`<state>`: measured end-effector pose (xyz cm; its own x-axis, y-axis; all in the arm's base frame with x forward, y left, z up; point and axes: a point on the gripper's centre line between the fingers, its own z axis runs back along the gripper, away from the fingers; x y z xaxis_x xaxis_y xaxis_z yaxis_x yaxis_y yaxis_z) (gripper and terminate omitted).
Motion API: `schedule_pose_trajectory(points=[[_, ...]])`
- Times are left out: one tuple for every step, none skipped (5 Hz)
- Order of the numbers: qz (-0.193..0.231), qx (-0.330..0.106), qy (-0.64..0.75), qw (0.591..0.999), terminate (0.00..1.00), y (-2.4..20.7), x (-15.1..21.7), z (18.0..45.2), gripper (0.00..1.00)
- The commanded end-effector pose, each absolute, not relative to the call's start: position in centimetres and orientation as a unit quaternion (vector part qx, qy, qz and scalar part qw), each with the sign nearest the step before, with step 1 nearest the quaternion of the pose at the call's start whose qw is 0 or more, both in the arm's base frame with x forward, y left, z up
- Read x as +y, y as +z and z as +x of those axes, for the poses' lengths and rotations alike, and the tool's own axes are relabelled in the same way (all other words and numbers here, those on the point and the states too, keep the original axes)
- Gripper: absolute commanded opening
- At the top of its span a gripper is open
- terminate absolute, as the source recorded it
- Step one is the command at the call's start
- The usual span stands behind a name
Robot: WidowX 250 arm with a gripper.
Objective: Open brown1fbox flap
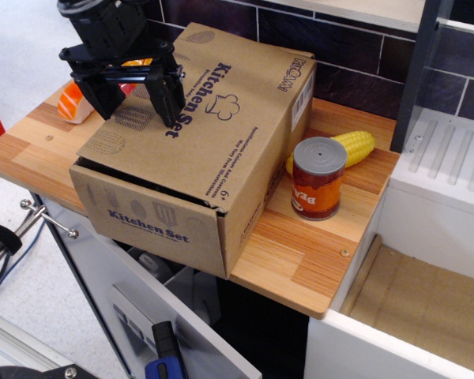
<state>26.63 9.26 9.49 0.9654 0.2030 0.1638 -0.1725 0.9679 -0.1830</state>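
The brown1fbox (162, 219) is a large brown carton printed "Kitchen Set", standing on the wooden counter (300, 257) with its front corner past the counter's edge. Its flap (229, 118), the wide top panel with the chef-hat logo, lies nearly flat. A thin dark gap shows under the flap's front edge. My black gripper (138, 106) is open and empty over the flap's left part. Its fingertips (174, 114) point down at or just above the cardboard; I cannot tell if they touch it.
A brown-orange can (318, 178) stands right of the box with a yellow corn cob (351, 146) behind it. An orange and white object (73, 103) lies behind the gripper at the left. A dark tiled wall (355, 55) is at the back, a white rack (450, 174) on the right.
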Motion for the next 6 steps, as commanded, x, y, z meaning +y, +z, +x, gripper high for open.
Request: schedule_pose_trajectory(points=[[-0.081,-0.124,0.078,0.986,0.0,13.3,8.6,27.5,1.0],[-0.075,-0.118,0.072,0.987,0.0,14.7,8.1,27.7,1.0],[-0.03,-0.115,0.064,0.991,0.0,16.6,6.7,28.2,1.0],[0.045,-0.109,0.08,0.99,0.0,19.2,3.9,28.5,1.0],[0.121,-0.129,0.083,0.981,0.0,20.2,1.5,28.8,1.0],[0.17,-0.137,0.079,0.973,0.0,20.1,-0.3,28.6,1.0]])
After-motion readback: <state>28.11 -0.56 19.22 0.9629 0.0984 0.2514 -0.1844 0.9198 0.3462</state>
